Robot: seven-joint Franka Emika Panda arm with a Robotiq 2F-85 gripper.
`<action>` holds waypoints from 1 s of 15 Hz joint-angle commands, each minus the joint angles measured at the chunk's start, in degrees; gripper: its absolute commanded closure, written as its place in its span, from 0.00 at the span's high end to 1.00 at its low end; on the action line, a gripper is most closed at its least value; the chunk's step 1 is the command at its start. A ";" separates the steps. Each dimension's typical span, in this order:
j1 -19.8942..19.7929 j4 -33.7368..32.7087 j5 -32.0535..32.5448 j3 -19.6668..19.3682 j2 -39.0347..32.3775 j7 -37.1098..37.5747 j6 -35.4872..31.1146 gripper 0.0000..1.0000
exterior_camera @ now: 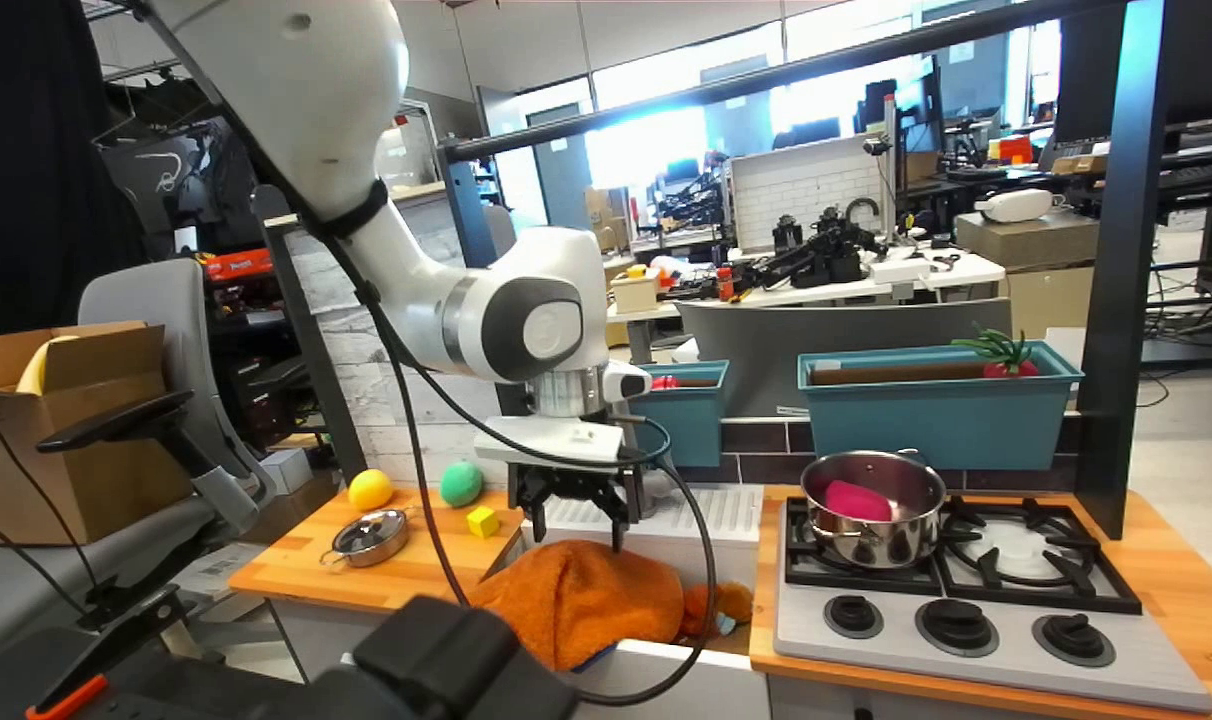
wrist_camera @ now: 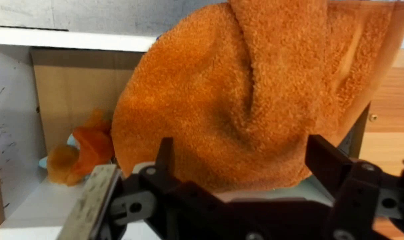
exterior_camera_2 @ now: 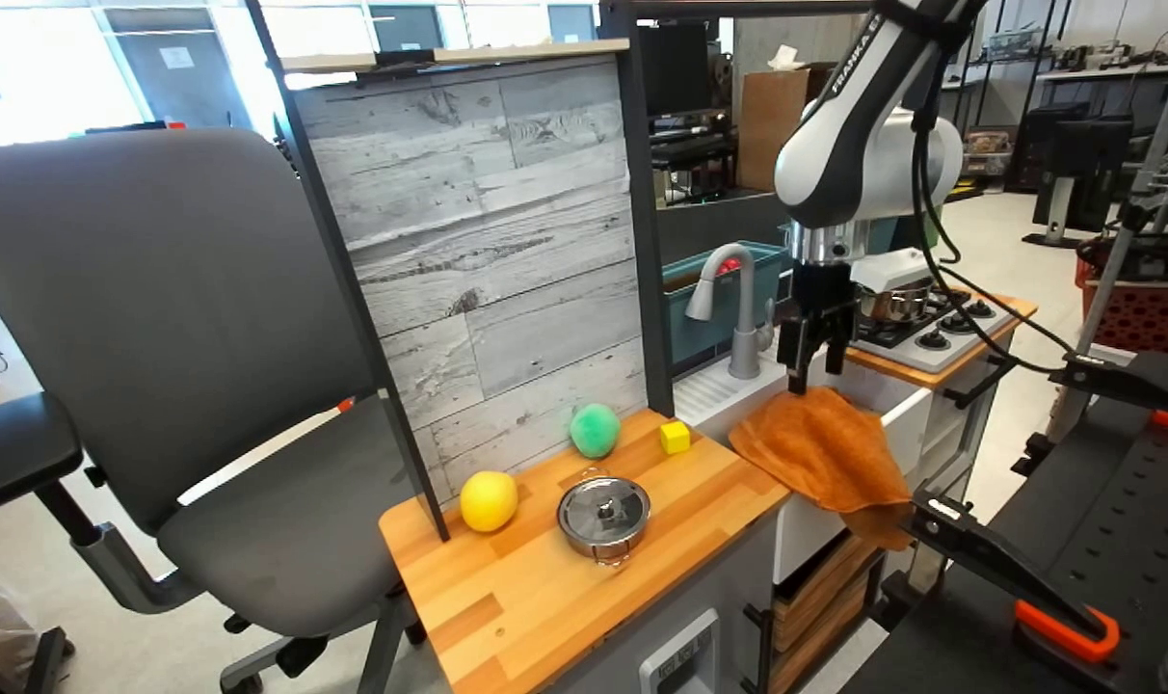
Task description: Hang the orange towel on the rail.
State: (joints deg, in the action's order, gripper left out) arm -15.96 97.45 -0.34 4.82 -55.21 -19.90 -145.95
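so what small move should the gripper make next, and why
Probably ease the open gripper down a little onto the orange towel, ready to pinch a fold. In the wrist view its jaws stand apart with cloth showing between them and nothing gripped, and the towel lies draped below the rail, so a grasp likely has to come before any lifting.

A grey office chair stands just beside the wooden counter, and whitewashed plank panelling rises from the counter's edge. Well behind the counter, windows glare almost white with light; a black curtain hangs past its chair side. Pale floor shows below and beyond the counter.
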 commanded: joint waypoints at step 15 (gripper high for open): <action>3.32 -19.49 0.12 -1.34 -8.42 1.69 10.86 0.00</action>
State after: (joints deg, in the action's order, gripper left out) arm -14.27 82.04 -0.17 4.49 -65.70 -20.64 -140.47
